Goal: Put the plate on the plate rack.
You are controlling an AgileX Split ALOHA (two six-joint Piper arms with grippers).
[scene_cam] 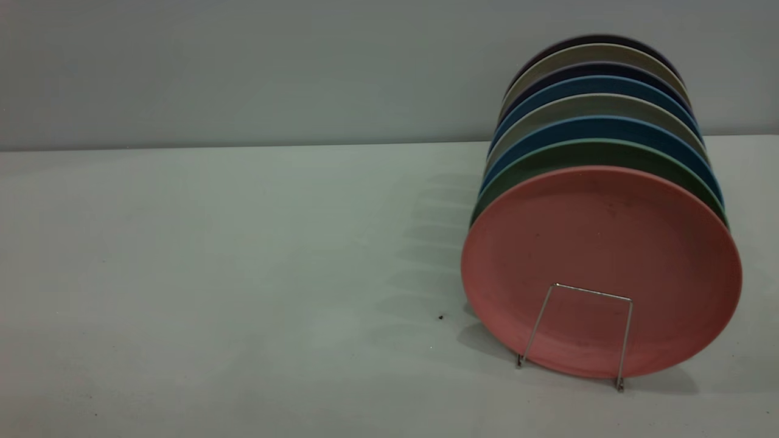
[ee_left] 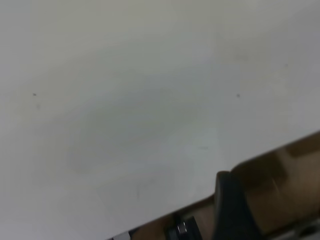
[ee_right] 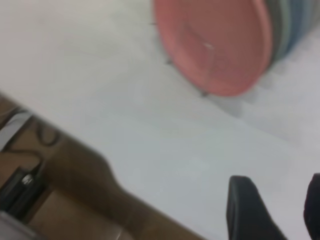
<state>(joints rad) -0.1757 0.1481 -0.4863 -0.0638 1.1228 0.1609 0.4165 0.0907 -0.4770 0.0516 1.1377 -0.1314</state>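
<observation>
- The right gripper (ee_right: 277, 210) shows only in its own wrist view: two dark, smooth fingers (ee_right: 245, 210) with a clear gap between them, holding nothing, hanging over bare table near its front edge and well apart from the plates.
- The left gripper (ee_left: 232, 210) appears in its wrist view as one dark, rounded finger beyond the table's edge; whether its jaws are apart or together cannot be told.
- The plate (scene_cam: 601, 271), round, matte salmon-pink plastic with a low raised rim, stands on edge at the front of the row, tilted slightly back, its hollow eating side facing the exterior camera.
- The plate rack (scene_cam: 575, 331), thin silver wire bent into squared upright loops, is far narrower than the plates; its front loop crosses the pink plate's lower face.
- Behind it stand the other plates (scene_cam: 593, 118) of the same size, rim behind rim: green, blue, grey and dark tones.
- The table (scene_cam: 231, 274) is pale, smooth and matte; the rack sits toward its right side.
</observation>
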